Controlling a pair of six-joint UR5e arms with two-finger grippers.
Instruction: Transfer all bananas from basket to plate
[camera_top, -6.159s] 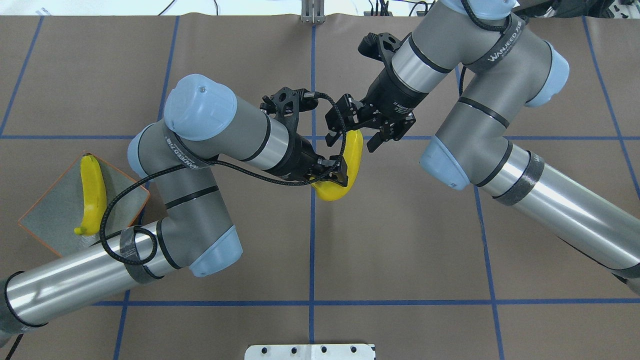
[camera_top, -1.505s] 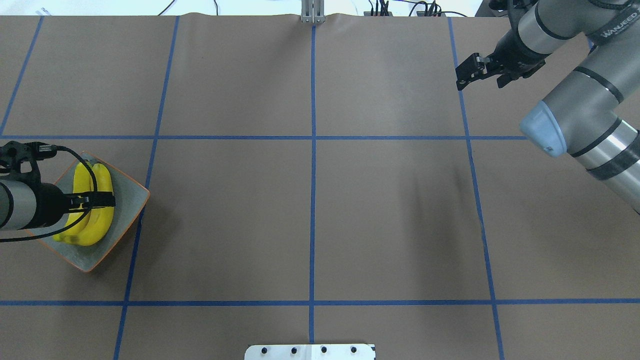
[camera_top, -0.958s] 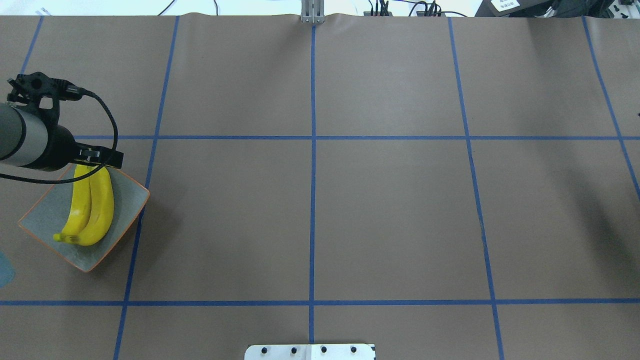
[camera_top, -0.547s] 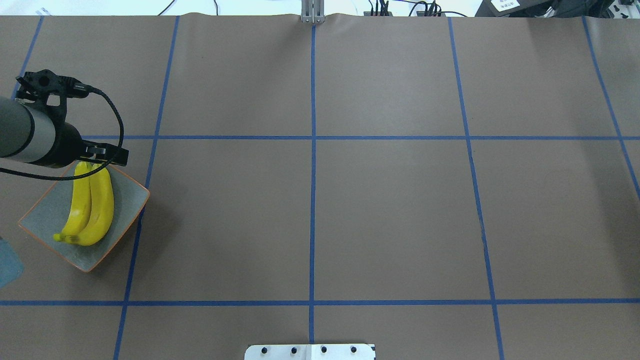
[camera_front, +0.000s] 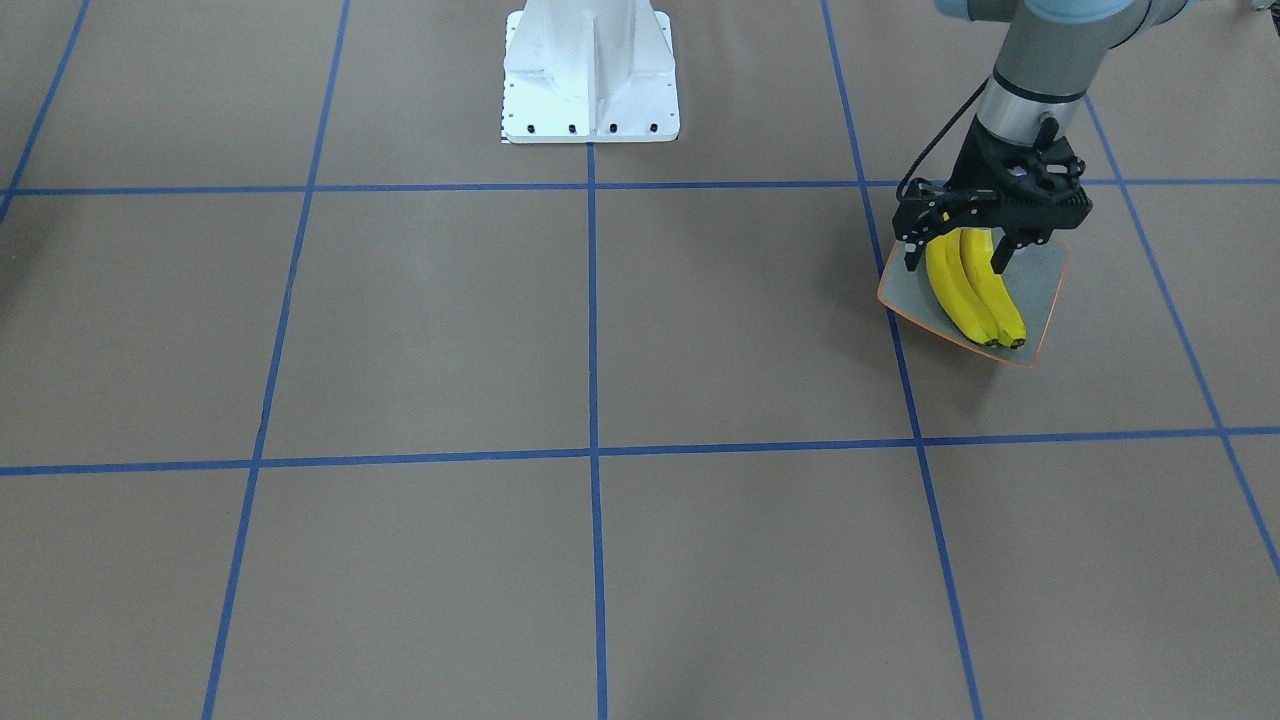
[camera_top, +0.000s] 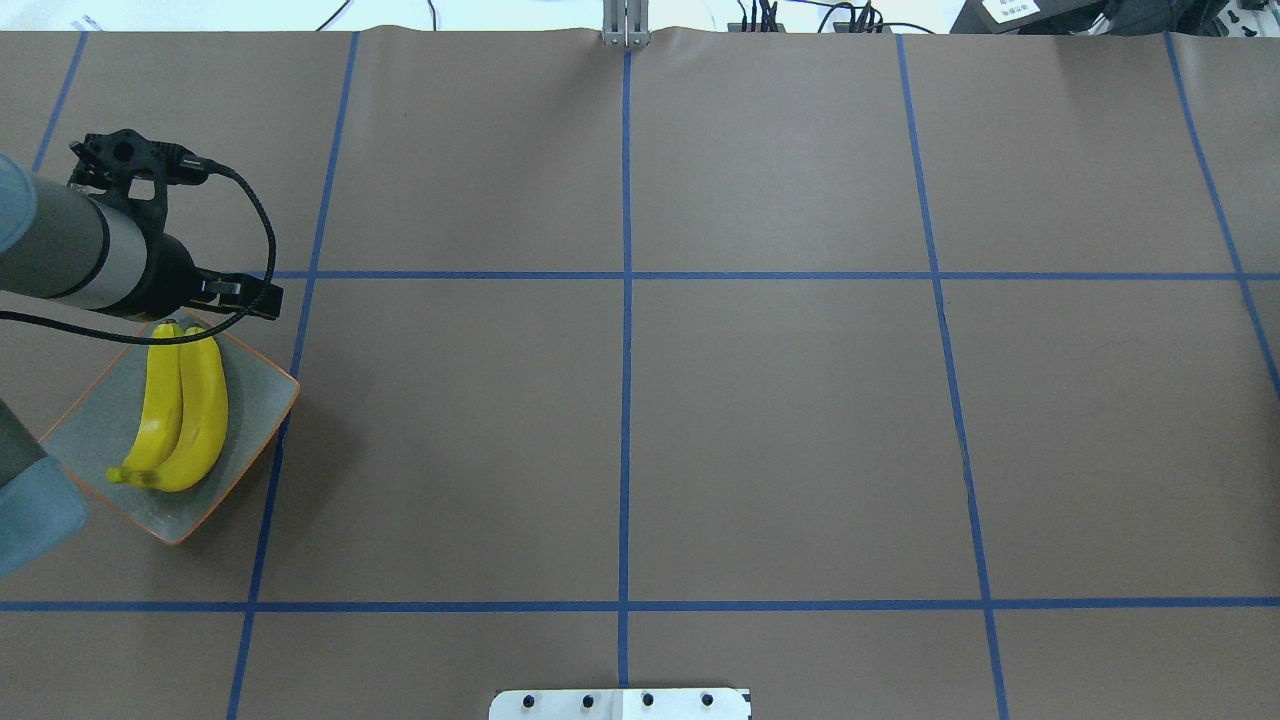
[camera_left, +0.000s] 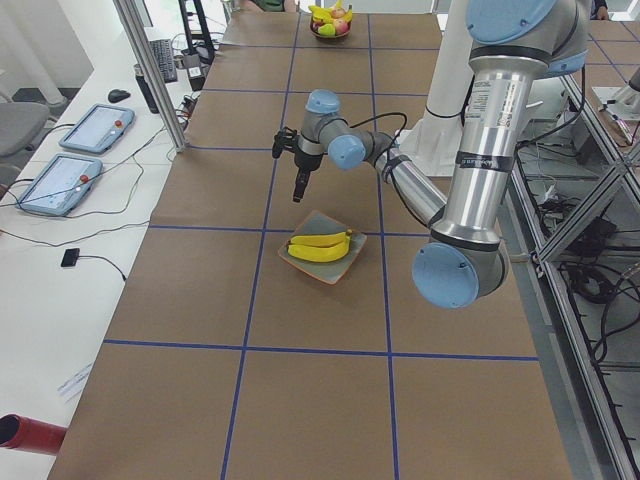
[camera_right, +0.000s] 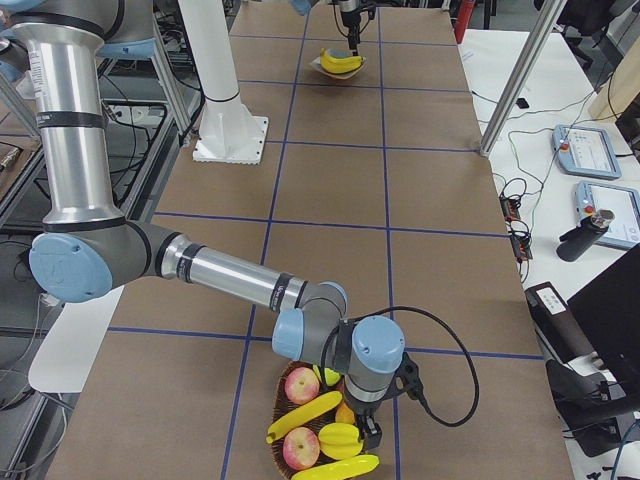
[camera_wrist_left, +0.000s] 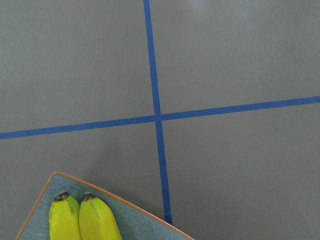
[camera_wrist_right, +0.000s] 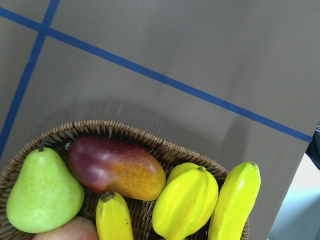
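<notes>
Toward the upper right of the front-facing view, the left gripper (camera_front: 955, 262) hangs well above the plate's edge away from the robot, its fingers (camera_front: 911, 256) spread wide and holding nothing. Two bananas (camera_front: 975, 290) lie side by side and touching on the plate, their dark tips toward the corner at the lower edge of that view. The left wrist view shows the same pair at its lower left, with only bare table (camera_top: 620, 420) and blue tape lines (camera_wrist_left: 156, 117) above them. At the bottom of the exterior right view, the right gripper (camera_right: 368, 432) is poised low over the basket (camera_wrist_right: 125, 128). Only that side view shows it, so whether its fingers are spread or closed cannot be told. The right wrist view looks into the basket: a green pear (camera_wrist_right: 42, 192), a red-orange mango (camera_wrist_right: 117, 167), a ribbed yellow star fruit (camera_wrist_right: 186, 200) and, at the bottom edge, one banana (camera_wrist_right: 114, 217) with a dark tip. A further long yellow fruit at the lower right of that view may be another banana, though its shape is not clear enough to say. Judged from this layout, the task is about half done: two bananas are delivered, while at least one, probably two, lie in the basket. What is left is to pick those from among the other fruit and carry them across the table to the plate.
</notes>
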